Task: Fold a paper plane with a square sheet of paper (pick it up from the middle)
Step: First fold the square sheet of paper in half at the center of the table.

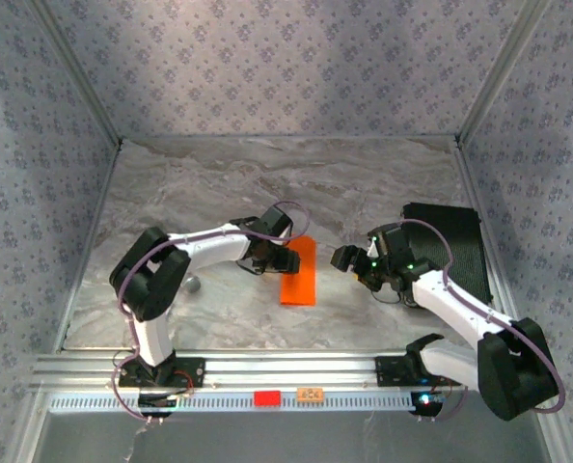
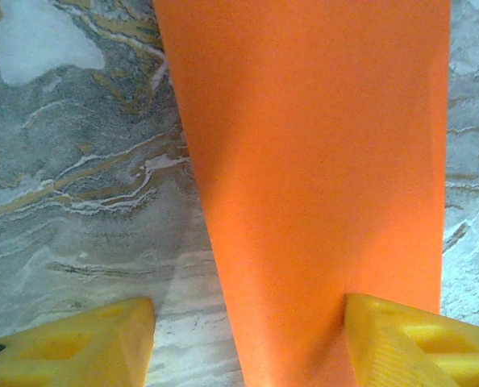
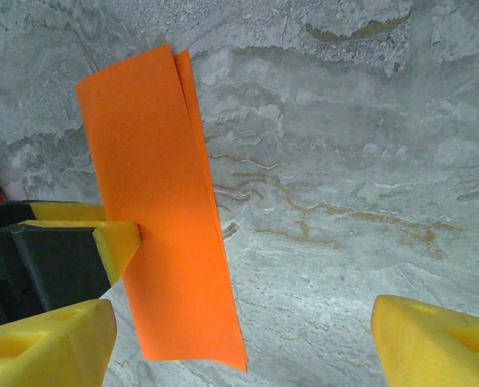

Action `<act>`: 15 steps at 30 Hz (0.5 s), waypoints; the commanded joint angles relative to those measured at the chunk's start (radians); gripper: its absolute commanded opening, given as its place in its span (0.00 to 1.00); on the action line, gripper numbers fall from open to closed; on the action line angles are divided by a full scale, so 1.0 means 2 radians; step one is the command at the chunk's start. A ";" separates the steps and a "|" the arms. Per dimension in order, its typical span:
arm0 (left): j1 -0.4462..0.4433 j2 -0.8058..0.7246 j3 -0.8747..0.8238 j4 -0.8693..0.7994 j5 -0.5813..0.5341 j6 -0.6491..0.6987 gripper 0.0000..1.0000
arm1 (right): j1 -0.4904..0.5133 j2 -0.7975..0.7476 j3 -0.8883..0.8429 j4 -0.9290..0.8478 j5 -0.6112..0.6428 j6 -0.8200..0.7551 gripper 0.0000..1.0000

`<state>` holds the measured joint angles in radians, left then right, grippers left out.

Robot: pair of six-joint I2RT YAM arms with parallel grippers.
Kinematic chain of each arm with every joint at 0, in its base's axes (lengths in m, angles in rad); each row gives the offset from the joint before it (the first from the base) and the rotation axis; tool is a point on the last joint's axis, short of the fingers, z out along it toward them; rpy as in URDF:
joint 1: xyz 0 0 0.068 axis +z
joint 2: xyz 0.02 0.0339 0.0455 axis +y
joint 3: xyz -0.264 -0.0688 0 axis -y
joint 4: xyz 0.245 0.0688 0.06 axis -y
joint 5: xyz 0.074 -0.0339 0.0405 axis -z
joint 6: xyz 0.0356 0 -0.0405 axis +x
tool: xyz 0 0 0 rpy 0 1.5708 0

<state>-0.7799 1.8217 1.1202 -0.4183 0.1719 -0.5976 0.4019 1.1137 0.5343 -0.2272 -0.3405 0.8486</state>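
The square sheet of paper (image 1: 299, 270) is bright orange and lies on the marble table, folded in half into a long rectangle (image 3: 159, 210); its two layers show at the far edge. A paper plane is out of view. My left gripper (image 1: 277, 258) sits low at the sheet's left edge, open. One yellow finger (image 2: 417, 339) rests on the paper (image 2: 320, 161) and the other stands over bare table. My right gripper (image 1: 349, 258) hovers to the right of the sheet, wide open (image 3: 239, 347), with nothing between its fingers.
A black mat (image 1: 450, 246) lies at the back right, behind the right arm. A small red block (image 1: 267, 397) and an orange tag (image 1: 311, 394) sit on the front rail. Patterned walls close in the table (image 1: 219, 183) on three sides.
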 commanded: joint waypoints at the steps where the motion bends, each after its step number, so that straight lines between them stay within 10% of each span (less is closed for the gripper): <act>1: -0.005 0.014 0.015 -0.014 0.025 0.033 0.63 | 0.004 0.006 0.007 0.009 -0.001 0.007 0.83; 15: 0.000 0.032 0.028 -0.027 0.022 0.035 0.64 | 0.035 0.059 0.018 0.060 -0.034 0.010 0.60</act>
<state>-0.7780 1.8515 1.1664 -0.4763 0.1902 -0.5240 0.4541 1.1984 0.5381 -0.1532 -0.3672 0.8631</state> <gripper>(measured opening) 0.634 0.631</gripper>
